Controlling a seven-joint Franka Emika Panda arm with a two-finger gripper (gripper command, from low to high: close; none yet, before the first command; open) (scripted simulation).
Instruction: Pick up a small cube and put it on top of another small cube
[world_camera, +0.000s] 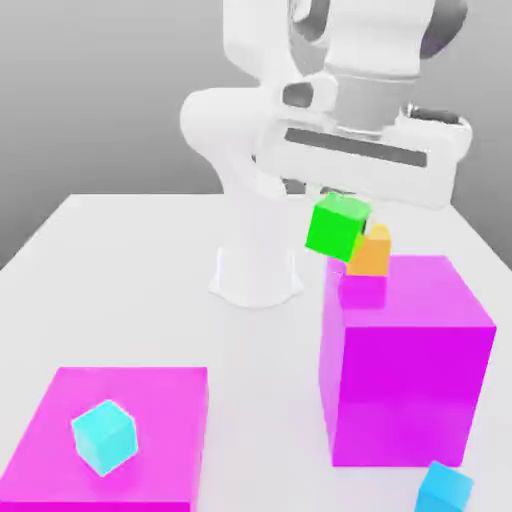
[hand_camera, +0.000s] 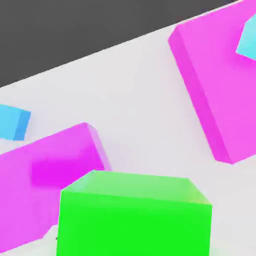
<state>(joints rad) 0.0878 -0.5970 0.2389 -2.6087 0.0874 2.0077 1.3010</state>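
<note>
No containers on the tabletop (world_camera: 150, 290); just blocks and cubes.

Green cube (world_camera: 337, 225) hanging right under the robot hand, up in the air, tilted, off every surface. In hand view green cube (hand_camera: 134, 215) sitting close up at the jaws. Fingers themselves hidden behind hand body and cube; jaws held apart by the cube's width, clamped on the green cube.

Orange cube (world_camera: 371, 251) just beside and slightly below the green one, on the exterior view's right side of it, resting on the top back corner of the tall magenta block (world_camera: 405, 370). Touching or apart from green: cannot tell. Green not set on top of orange.

Tall magenta block directly beneath the jaws; also seen in hand view (hand_camera: 45, 175).

Flat magenta block (world_camera: 110, 430) well away from the jaws, toward exterior view's left, with a cyan cube (world_camera: 104, 436) tilted on top of it. Same flat block (hand_camera: 215, 85) in hand view.

Blue cube (world_camera: 444, 489) on tabletop beside the tall block's base, far below the jaws; in hand view (hand_camera: 12, 122).
</note>
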